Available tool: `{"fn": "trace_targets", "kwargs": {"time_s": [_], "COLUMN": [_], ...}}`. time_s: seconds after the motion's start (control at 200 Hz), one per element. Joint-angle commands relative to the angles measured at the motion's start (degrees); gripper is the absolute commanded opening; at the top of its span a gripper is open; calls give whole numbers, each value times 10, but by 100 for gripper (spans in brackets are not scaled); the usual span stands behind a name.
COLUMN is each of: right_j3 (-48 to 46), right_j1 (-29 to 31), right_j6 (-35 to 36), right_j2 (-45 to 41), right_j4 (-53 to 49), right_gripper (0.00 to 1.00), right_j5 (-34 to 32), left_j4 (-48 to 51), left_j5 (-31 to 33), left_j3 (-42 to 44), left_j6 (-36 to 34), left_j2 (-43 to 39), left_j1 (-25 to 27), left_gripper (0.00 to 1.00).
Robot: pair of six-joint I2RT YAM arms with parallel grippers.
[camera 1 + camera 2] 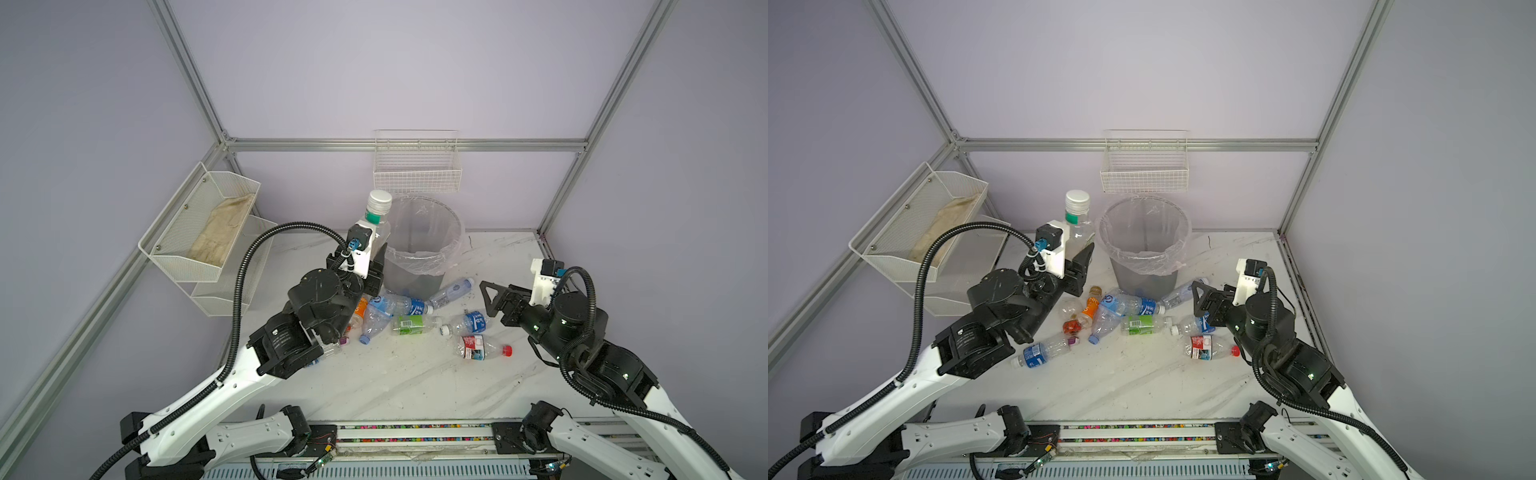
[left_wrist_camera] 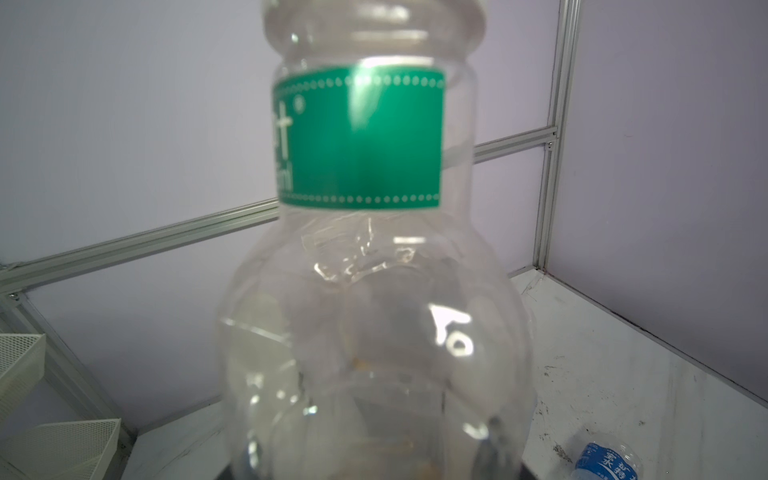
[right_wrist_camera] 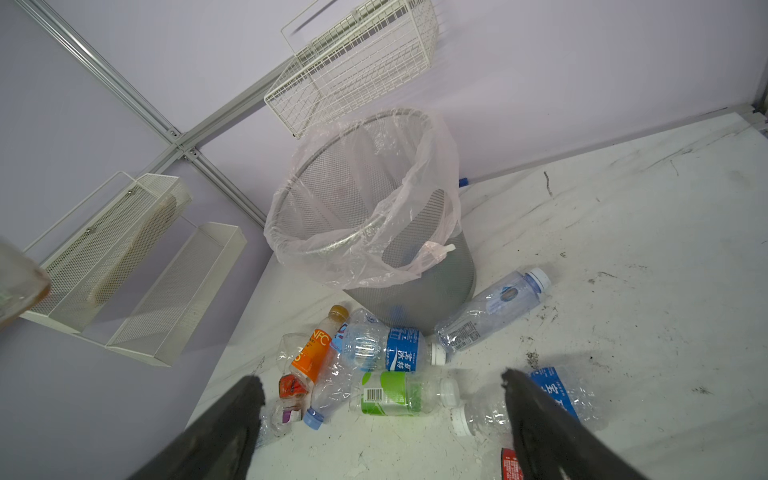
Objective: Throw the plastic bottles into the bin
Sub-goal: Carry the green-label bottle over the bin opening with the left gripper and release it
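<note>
The green-label bottle stands upright in the left tool, which pinches its lower body; most of the bottle, with the white cap, rises above the tool. The bottle is up beside the bin, outside the rim and not yet over the opening.

I think the main danger is an early release. If the tool lets go here, the bottle would fall outside the bin, onto the desk or onto the other bottles that lie below and just beside the tool. The grip is low on a thin clear wall, so the bottle may tilt or slip out during the swing. The loose liner over the rim could catch the bottle or the tool, and a push against the light mesh bin may move it.

The right tool is spread wide and empty, above the bottles on the desk, well apart from the left one.
</note>
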State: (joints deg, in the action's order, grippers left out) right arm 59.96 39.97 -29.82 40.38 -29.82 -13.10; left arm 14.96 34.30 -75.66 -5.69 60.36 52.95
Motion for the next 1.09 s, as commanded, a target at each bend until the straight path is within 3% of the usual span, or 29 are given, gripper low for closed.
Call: {"fn": "trace_targets", "kwargs": {"time_s": [0.0, 0.15, 0.295, 0.51, 0.625, 0.725, 0.735, 0.745, 0.755, 0.775, 0.78, 0.79, 0.88, 1.09], "right_j3": [-8, -7, -3, 0, 8, 18, 19, 20, 21, 24, 25, 26, 33, 30], "right_j1": [0, 0, 0, 0, 0, 0, 0, 1, 0, 0, 0, 1, 0, 0], "right_j6": [-8, -3, 1, -1, -1, -1, -1, -1, -1, -2, -2, -3, -5, -10], "right_j2": [-11, -10, -6, -7, -7, -5, -5, -5, -5, -5, -5, -5, -12, -24], "right_j4": [-5, -5, -5, -6, -11, -14, -15, -15, -15, -17, -17, -17, -24, -45], "right_gripper": [93, 93, 93, 93, 93, 93, 93, 93, 93, 93, 93, 93, 93, 97], "right_j5": [-1, -2, -2, 0, 1, 3, 3, 3, 3, 4, 4, 4, 3, -18], "left_j4": [-6, -5, -23, 2, 38, 122, 134, 145, 156, 176, 181, 190, 229, 125], "left_j5": [-73, -114, -137, -179, -210, -242, -244, -245, -246, -244, -243, -238, -214, -239], "left_j3": [-59, -69, -76, -145, -217, -336, -349, -361, -374, -397, -400, -413, -448, -324], "left_j6": [46, 72, 75, 81, 92, 106, 107, 108, 108, 110, 110, 112, 126, 129], "left_j2": [8, 41, 59, 142, 227, 327, 337, 347, 356, 373, 377, 385, 399, 268], "left_j1": [-23, -63, -68, -94, -112, -132, -134, -135, -135, -136, -136, -135, -131, -112], "left_gripper": [0, 0, 0, 0, 0, 0, 5, 17, 35, 83, 91, 98, 100, 100]}}
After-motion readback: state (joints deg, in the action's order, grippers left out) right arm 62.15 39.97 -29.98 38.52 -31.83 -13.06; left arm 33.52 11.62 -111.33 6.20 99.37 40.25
